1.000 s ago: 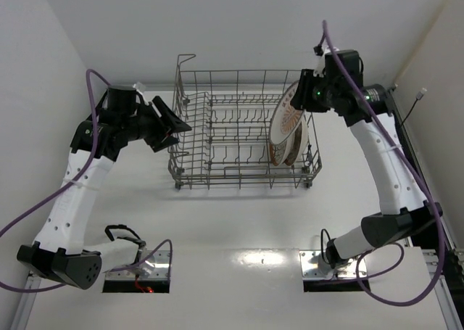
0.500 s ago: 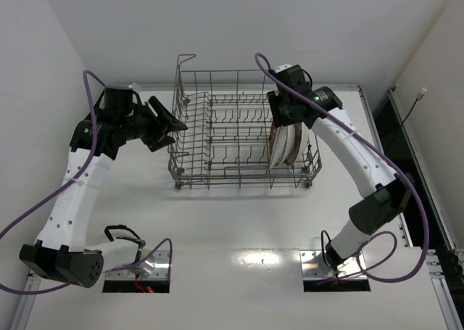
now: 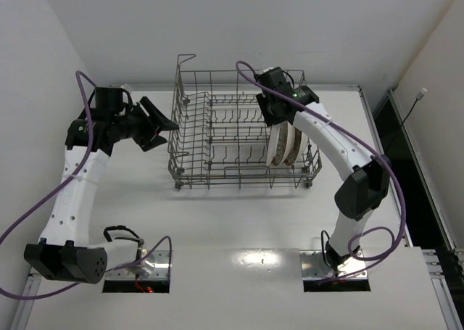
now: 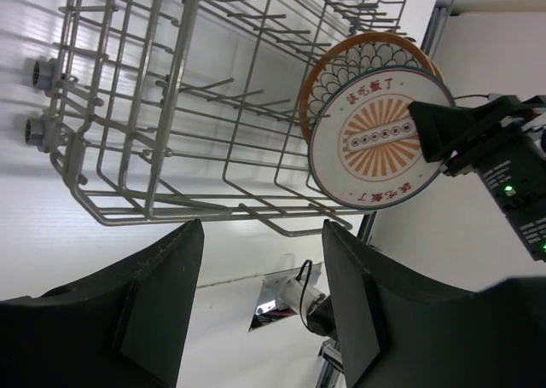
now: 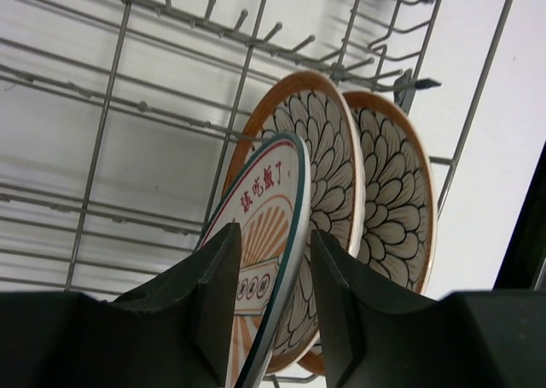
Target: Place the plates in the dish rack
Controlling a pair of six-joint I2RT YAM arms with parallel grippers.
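Between the right jaws, which pinch its rim, the white sunburst plate (image 5: 256, 226) stands on edge to slot into the dish rack (image 3: 192, 127) beside the two brown-rimmed plates (image 5: 341, 175) just beyond them, while the left jaws gape empty, facing the rack from outside, likely to stay clear

Three plates (image 3: 291, 146) upright at right end of rack (image 3: 217, 176), right gripper (image 3: 276, 124) atop leftmost plate (image 3: 275, 149), left gripper (image 3: 160, 128) left of rack

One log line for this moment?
right gripper: shut on sunburst plate, in dish rack | brown-rimmed plates: two racked | left gripper: open, empty
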